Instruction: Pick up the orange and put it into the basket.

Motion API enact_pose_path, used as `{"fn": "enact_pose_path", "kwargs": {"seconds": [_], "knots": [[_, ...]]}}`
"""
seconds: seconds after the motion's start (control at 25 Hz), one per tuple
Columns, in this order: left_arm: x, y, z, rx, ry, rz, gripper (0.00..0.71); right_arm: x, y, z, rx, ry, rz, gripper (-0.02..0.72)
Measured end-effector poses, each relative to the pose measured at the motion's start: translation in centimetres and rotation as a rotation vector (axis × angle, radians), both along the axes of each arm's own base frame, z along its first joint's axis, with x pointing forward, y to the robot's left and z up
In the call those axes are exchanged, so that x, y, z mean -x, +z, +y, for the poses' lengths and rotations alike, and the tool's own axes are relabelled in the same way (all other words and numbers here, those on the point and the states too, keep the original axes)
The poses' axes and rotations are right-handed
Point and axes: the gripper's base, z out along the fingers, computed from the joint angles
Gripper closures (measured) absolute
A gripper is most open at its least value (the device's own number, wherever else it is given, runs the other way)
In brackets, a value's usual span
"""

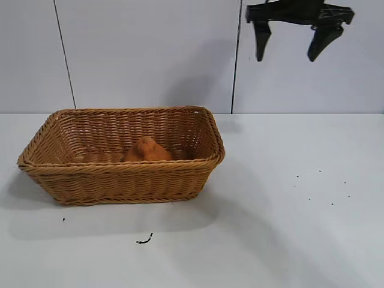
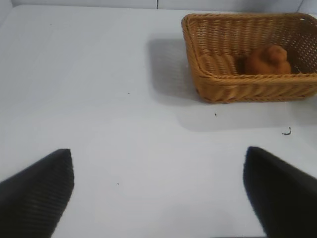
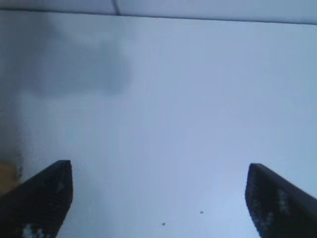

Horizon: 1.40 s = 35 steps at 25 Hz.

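A white table (image 1: 288, 228) is filling the lower part of the exterior view, with a pale panelled wall (image 1: 144, 54) standing behind it. A large tan wicker basket (image 1: 120, 180) is sitting on the table toward the left side of that view, casting a soft shadow to its right. The right gripper (image 1: 291, 43) is hanging high above the table, up and to the right of the basket and well apart from it, its jaws spread wide and carrying nothing. The left gripper (image 2: 158, 191) is showing only in its own wrist view, hovering over bare table with its jaws also spread and empty. The orange (image 1: 147, 150) is lying inside the basket, on its floor near the middle, possibly leaning toward the near wall. A small dark scrap (image 1: 144, 240) is lying on the table just in front of the basket.
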Motion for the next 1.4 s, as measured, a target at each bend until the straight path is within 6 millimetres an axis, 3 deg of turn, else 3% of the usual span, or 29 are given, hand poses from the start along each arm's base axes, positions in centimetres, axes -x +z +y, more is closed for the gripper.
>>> {"fn": "enact_pose_path", "kwargs": {"seconds": [0.16, 0.24, 0.48, 0.68, 0.72, 0.76, 0.8, 1.04, 1.28, 1.4], "knots": [[0.0, 0.0, 0.0, 0.000, 0.000, 0.000, 0.044, -0.3, 0.0, -4.3, -0.005, -0.085, 0.001, 0.053], [0.0, 0.0, 0.0, 0.000, 0.000, 0.000, 0.044, -0.3, 0.0, -5.4, -0.022, -0.106, 0.002, 0.058], [0.0, 0.0, 0.0, 0.000, 0.000, 0.000, 0.044, 0.4, 0.0, -5.6, -0.048, -0.091, 0.024, 0.064], [0.0, 0.0, 0.0, 0.000, 0.000, 0.000, 0.044, 3.0, 0.3, -5.6, -0.044, -0.074, 0.083, 0.064], [0.0, 0.0, 0.0, 0.000, 0.000, 0.000, 0.044, 5.3, 0.7, -5.5, -0.049, -0.064, 0.121, 0.064], [0.0, 0.0, 0.0, 0.000, 0.000, 0.000, 0.044, 5.3, 0.7, -5.5, -0.049, -0.064, 0.121, 0.064], [0.0, 0.0, 0.0, 0.000, 0.000, 0.000, 0.044, 8.1, 1.3, -5.2, -0.067, -0.047, 0.155, 0.064], [0.0, 0.0, 0.0, 0.000, 0.000, 0.000, 0.044, 18.5, 2.9, -4.6, -0.109, 0.027, 0.207, 0.064], [0.0, 0.0, 0.0, 0.000, 0.000, 0.000, 0.044, 28.9, 1.7, -4.6, -0.095, 0.077, 0.225, 0.064], [0.0, 0.0, 0.0, 0.000, 0.000, 0.000, 0.044, 33.1, 0.7, -4.6, -0.092, 0.081, 0.171, 0.064]]}}
